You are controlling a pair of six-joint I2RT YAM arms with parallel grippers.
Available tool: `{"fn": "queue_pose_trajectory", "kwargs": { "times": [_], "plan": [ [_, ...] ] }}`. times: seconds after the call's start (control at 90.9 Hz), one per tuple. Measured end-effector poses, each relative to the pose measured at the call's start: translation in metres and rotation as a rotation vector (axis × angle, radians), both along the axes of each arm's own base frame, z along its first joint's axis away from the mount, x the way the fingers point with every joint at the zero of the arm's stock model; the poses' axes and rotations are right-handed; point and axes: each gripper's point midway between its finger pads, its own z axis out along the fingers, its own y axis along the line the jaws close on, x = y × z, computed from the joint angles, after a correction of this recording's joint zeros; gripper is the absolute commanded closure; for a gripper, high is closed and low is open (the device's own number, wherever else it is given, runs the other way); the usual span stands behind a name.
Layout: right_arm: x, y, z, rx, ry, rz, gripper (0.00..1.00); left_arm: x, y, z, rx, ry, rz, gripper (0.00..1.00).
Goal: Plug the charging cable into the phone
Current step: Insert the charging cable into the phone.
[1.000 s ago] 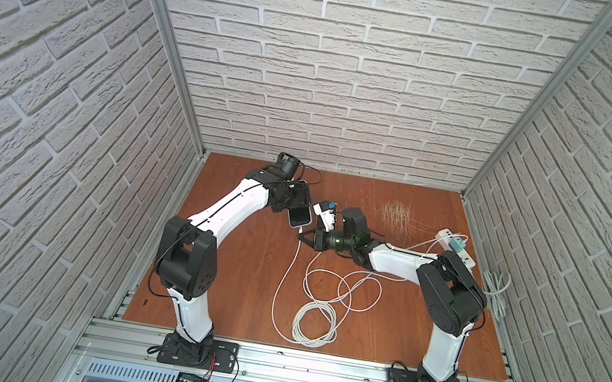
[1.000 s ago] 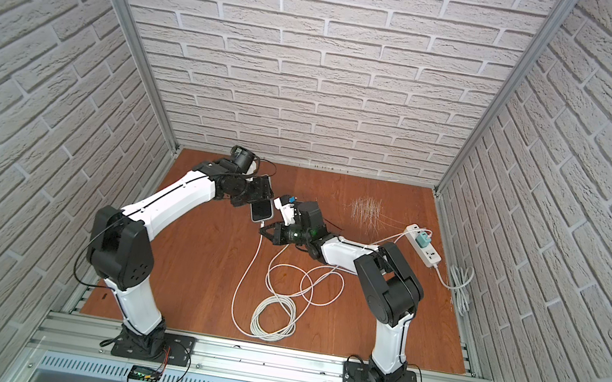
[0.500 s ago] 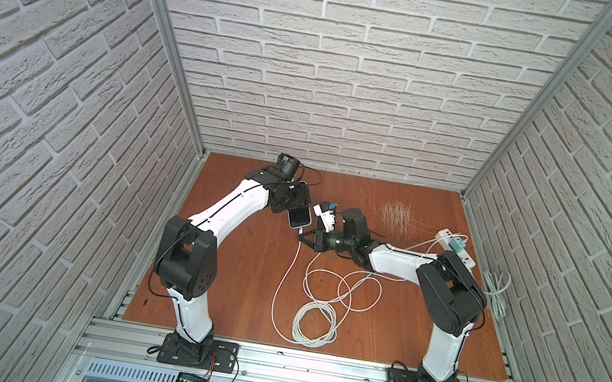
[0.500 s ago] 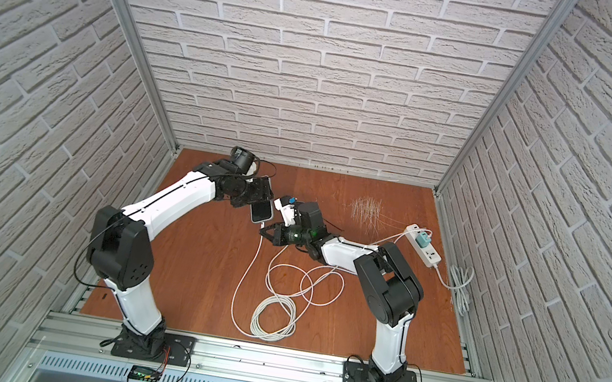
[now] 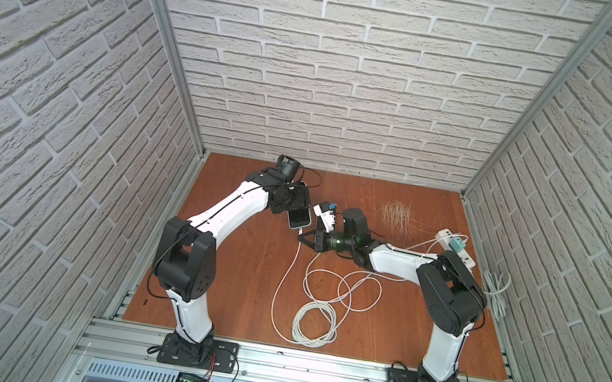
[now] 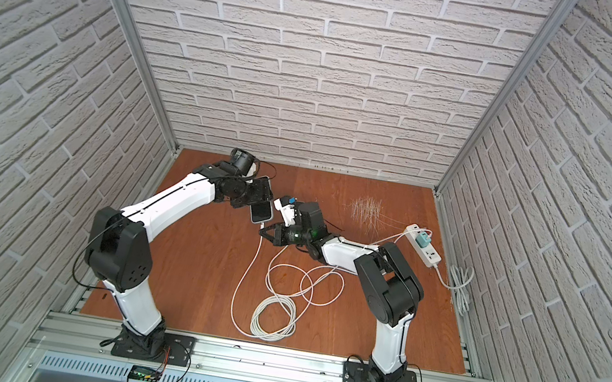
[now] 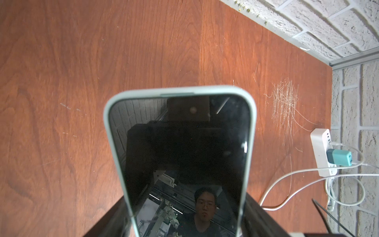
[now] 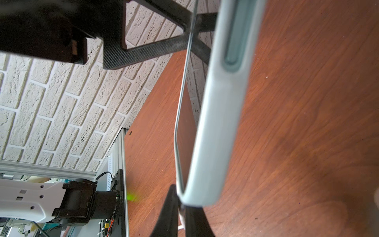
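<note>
Roughly at the middle of the wooden table (image 5: 239, 293), a little toward 12 o'clock, the left gripper (image 5: 295, 202) holds the phone (image 5: 299, 217) off the surface. Its jaws stand wide, closed on the two long edges of the pale-cased phone (image 7: 184, 153), whose dark screen faces up in the left wrist view. In both top views the phone's free end points toward 5 o'clock.

Right against that end sits the right gripper (image 5: 305, 237), reaching in from 3 o'clock. Its jaws are pinched nearly together on the plug end of the white charging cable (image 5: 285, 279). In the right wrist view its black fingertips (image 8: 170, 215) touch the phone's (image 8: 221, 102) lower corner, with a sliver of white between them. Whether the plug is seated in the port cannot be told.

From the gripper the cable drops toward 6 o'clock, lies in loose loops and a tight coil near the front edge, then runs to 2 o'clock. It ends there at a teal charger (image 5: 456, 244) in a white power strip (image 5: 466, 259).
</note>
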Motion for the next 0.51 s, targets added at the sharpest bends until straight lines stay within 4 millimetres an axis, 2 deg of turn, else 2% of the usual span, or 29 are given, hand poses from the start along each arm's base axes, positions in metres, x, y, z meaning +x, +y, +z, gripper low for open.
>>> {"fn": "queue_pose_trajectory", "kwargs": {
  "times": [0.506],
  "plan": [
    [-0.001, 0.0003, 0.0003, 0.002, 0.002, 0.006, 0.97, -0.0006, -0.0045, -0.0018, 0.0, -0.015, -0.024, 0.72]
  ]
}}
